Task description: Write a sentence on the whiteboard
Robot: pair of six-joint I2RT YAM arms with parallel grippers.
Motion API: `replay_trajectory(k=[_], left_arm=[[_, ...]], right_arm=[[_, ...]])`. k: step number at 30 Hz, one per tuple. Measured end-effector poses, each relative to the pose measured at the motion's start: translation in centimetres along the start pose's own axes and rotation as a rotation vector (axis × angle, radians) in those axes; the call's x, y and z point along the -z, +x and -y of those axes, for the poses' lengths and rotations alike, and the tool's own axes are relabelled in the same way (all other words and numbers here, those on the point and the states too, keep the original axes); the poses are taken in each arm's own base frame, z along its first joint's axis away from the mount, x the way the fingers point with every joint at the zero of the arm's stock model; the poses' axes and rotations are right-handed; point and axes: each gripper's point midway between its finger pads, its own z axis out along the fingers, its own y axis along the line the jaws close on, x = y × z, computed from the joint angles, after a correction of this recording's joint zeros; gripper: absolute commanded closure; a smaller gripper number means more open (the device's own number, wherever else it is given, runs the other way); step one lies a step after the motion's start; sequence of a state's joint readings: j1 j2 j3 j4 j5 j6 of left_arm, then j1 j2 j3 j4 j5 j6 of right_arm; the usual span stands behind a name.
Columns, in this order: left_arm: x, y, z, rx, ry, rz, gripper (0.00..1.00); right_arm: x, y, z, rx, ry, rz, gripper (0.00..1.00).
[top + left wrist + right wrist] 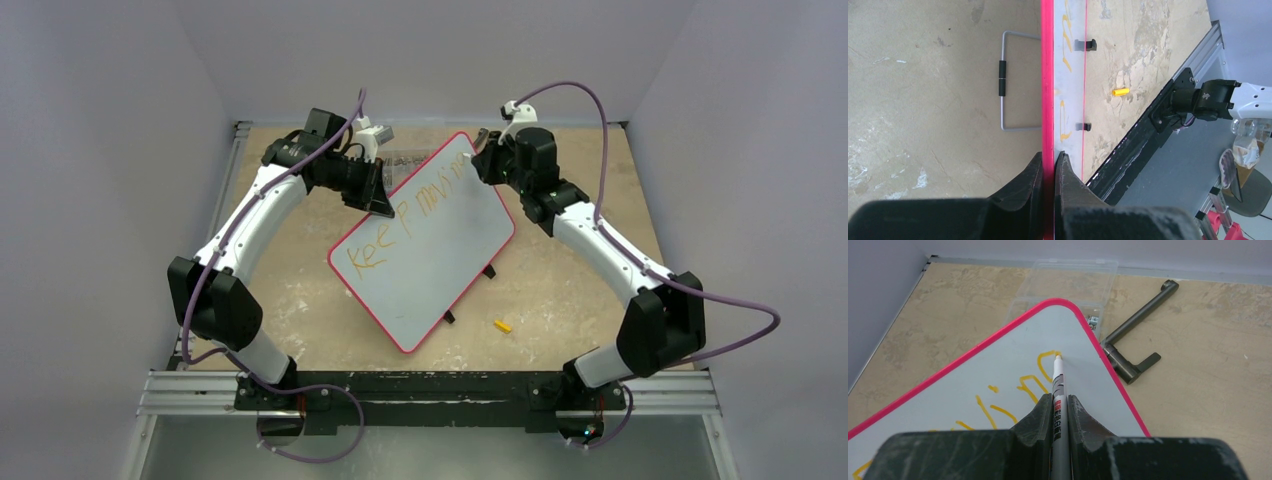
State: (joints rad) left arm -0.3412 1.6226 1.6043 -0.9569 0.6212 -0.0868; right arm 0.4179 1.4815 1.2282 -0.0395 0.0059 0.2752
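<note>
While finishing last letter of top line of sentence: right tool pinching marker, tip on whiteboard near far corner. Left tool clamped on red edge, steadying board mid-tabletop. Next up, probably: lift, shift lower, start second line, light pressure.

Clear box and metal handle crowd the whiteboard's far corner.

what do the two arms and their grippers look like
The left arm and right arm have white curved shells between chunky black joint housings. A purple cable loops loosely along each. The left gripper and right gripper are matte black, each with two tapered, scuffed wedge fingers.
</note>
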Motion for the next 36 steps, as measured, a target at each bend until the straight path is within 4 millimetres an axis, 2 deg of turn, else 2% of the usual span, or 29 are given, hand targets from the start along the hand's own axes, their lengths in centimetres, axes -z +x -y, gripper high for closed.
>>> replay_trajectory(k=[8, 21, 36], left_arm=[[0.0, 0.0, 0.0, 0.005, -0.003, -0.001, 1.0], [0.0, 0.0, 0.0, 0.008, -0.005, -0.001, 1.0], [0.0, 0.0, 0.1, -0.001, 0.0, 0.0, 1.0]], right_arm=[[0.9, 2.6, 0.8, 0.0, 0.014, -0.039, 1.0], [2.1, 5.1, 1.5, 0.0, 0.025, -0.074, 1.0], [3.0, 5.8, 1.5, -0.001, 0.016, -0.089, 1.0]])
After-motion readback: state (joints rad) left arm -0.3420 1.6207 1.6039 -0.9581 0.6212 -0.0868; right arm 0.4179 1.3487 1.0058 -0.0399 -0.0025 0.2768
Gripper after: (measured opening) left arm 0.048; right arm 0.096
